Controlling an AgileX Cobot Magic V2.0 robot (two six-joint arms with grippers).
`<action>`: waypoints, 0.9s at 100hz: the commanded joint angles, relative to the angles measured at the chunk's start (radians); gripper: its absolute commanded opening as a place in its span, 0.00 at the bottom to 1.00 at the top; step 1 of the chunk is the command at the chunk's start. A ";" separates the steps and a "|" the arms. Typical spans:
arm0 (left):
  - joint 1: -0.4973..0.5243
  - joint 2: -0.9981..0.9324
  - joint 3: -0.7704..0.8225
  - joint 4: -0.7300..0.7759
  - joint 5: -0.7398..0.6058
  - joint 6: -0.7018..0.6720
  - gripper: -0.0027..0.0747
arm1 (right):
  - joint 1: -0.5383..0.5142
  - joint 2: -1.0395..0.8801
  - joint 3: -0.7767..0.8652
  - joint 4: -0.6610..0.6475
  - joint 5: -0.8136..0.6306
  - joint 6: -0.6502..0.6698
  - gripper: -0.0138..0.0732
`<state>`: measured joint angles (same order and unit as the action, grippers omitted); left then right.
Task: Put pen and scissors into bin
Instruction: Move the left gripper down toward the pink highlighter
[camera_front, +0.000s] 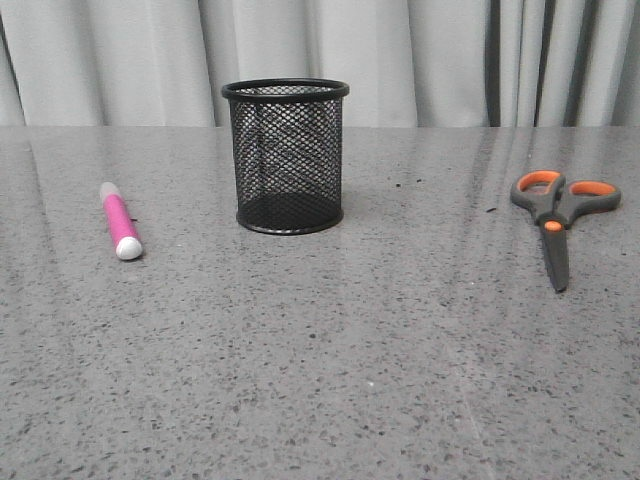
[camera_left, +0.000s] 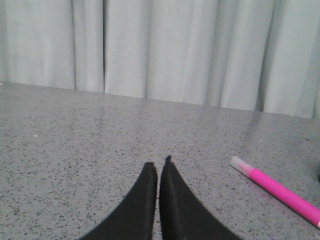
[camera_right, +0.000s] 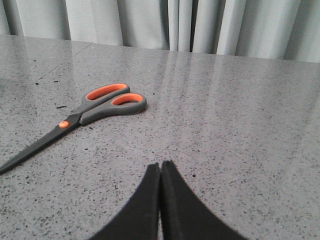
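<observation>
The black wire-mesh bin (camera_front: 287, 155) stands upright on the table, left of centre and toward the back. The magenta pen (camera_front: 120, 220) lies flat to its left, white end toward me; it also shows in the left wrist view (camera_left: 280, 192). The scissors (camera_front: 556, 213) lie closed at the right, orange-lined handles away from me; they also show in the right wrist view (camera_right: 82, 116). My left gripper (camera_left: 158, 164) is shut and empty, well above the table, apart from the pen. My right gripper (camera_right: 160, 164) is shut and empty, apart from the scissors. Neither arm shows in the front view.
The grey speckled table (camera_front: 330, 350) runs back to a pale curtain (camera_front: 420, 55) behind the table's far edge.
</observation>
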<state>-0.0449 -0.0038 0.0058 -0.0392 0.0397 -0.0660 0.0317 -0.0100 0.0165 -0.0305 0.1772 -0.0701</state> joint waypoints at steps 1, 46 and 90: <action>0.002 -0.031 0.023 -0.009 -0.069 -0.006 0.01 | -0.004 -0.025 0.009 -0.012 -0.073 -0.011 0.10; 0.002 -0.031 0.023 -0.009 -0.069 -0.006 0.01 | -0.004 -0.025 0.009 0.007 -0.129 -0.011 0.10; 0.002 -0.031 0.018 -0.546 -0.069 -0.006 0.01 | -0.004 -0.025 0.007 0.539 -0.261 0.002 0.10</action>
<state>-0.0449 -0.0038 0.0058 -0.4296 0.0397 -0.0660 0.0317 -0.0100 0.0165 0.3654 0.0326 -0.0701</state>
